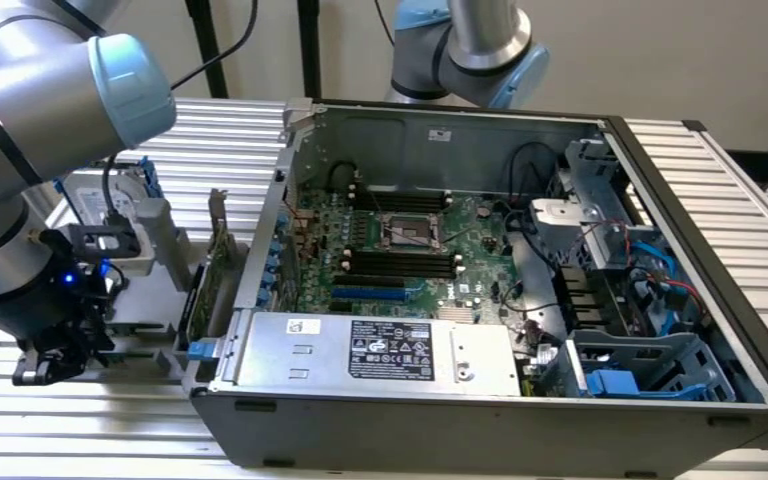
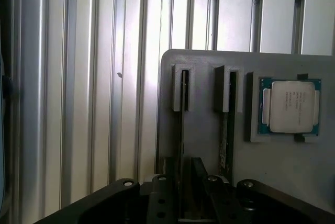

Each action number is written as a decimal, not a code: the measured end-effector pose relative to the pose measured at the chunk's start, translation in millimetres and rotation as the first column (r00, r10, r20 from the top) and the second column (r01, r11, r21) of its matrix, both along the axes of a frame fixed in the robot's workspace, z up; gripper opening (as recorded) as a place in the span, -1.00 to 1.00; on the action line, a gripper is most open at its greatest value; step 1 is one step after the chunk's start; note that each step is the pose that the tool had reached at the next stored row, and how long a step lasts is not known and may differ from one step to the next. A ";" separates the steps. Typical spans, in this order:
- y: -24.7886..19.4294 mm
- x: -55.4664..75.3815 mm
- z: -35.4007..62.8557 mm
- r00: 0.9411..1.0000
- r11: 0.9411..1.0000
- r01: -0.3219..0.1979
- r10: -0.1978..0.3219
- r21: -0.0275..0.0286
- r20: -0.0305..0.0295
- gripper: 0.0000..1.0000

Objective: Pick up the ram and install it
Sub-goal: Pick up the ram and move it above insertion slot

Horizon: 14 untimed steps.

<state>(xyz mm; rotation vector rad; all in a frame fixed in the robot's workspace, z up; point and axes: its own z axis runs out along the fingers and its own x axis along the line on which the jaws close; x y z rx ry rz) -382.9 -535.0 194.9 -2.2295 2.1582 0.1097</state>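
Ram (image 2: pixel 181 124) stands on edge in the grey holder (image 2: pixel 204 62), in the slot farther from the CPU (image 2: pixel 291 106). Tool (image 2: pixel 188 187) sits over it; whether it is clenched we cannot tell. We judge it best to centre on the stick and pull straight up out of the slot.

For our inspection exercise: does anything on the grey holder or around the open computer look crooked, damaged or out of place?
Nothing stands out. Both memory sticks stand straight in their slots on the grey holder, the processor lies square in its recess, and the computer case sits flat on the table.
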 end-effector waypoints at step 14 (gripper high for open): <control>0.0 -0.3 -0.3 1.000 1.000 0.000 0.000 0.000 0.000 -0.73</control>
